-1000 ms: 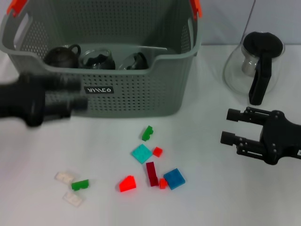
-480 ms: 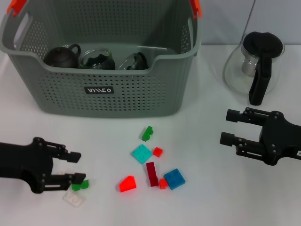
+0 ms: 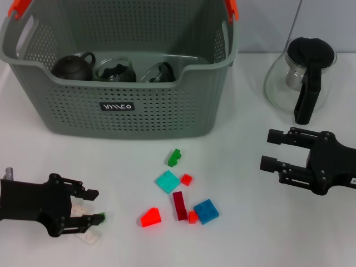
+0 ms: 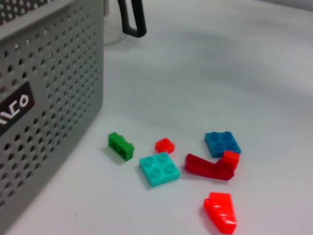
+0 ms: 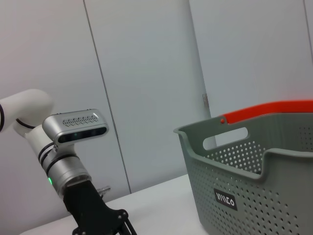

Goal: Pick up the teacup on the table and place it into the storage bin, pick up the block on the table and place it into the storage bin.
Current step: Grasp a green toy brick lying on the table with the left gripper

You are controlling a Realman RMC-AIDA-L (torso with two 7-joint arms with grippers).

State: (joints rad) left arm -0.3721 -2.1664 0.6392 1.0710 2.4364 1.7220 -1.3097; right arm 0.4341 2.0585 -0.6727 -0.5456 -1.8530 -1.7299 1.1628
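Bin first: large grey perforated plastic storage bin (image 3: 119, 83) with orange handle clips sits at the back of the white bench (image 3: 245, 233), already holding a dark teapot (image 3: 72, 65) and glassware, so no teacup left out on the bench that I can see. Glass carafe with black handle (image 3: 305, 78) stands to the right of it, just behind the right claw (image 3: 272, 150), which hangs open and idle; any swing that way could clip it. Left claw (image 3: 92, 207) is low at the front left, fingers spread above a pale translucent block with a small green block (image 3: 99, 217) under the front fingertip. Likely risks: pinching both bricks together, or the pale one skidding out as the fingers close since it's small and slick. Loose cluster nearby, red wedge block (image 3: 150, 217), teal square block (image 3: 167, 181), is well apart, low risk.
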